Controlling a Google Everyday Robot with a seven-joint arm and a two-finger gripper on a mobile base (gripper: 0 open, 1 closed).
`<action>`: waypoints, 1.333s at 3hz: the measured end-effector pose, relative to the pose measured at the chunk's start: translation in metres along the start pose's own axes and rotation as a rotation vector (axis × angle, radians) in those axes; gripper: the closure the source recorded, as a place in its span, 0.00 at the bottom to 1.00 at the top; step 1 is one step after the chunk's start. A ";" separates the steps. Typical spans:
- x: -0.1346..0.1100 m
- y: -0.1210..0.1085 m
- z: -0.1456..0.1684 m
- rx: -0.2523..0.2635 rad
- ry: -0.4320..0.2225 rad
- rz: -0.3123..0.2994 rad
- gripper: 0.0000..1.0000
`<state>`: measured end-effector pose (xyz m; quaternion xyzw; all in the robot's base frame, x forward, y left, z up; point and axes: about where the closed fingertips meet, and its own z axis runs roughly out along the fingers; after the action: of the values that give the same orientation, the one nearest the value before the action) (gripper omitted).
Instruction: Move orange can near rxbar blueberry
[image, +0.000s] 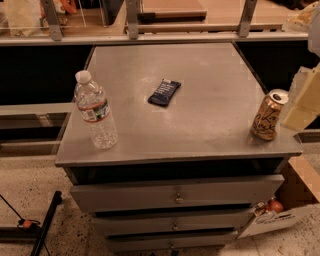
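- Water bottle (95, 112) stands upright at the left front of the counter (210, 135), off the route.
- Rxbar blueberry (164, 92) lies flat mid-counter, well apart from the can.
- Orange can (269, 115) stands upright at the right front corner, close to the edge.
- The pale shape just right of the can is probably the pincer (301, 102); it is wide apart.
- To do it well: grip the can mid-body, lift it before carrying it left, and set it beside the bar without nudging it. Nothing stands between them.
- Risk: tipping the can off the edge toward the cardboard box (300, 197) below.

The pale claw (300, 111) hangs at the right edge, apparently tilted downward.
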<state>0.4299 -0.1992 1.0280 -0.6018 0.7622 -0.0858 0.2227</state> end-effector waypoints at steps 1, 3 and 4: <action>0.000 0.000 0.000 0.000 0.000 0.000 0.00; 0.008 -0.013 0.017 -0.024 -0.049 -0.004 0.00; 0.021 -0.025 0.041 -0.045 -0.054 0.014 0.00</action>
<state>0.4666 -0.2203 0.9968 -0.6035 0.7617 -0.0511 0.2301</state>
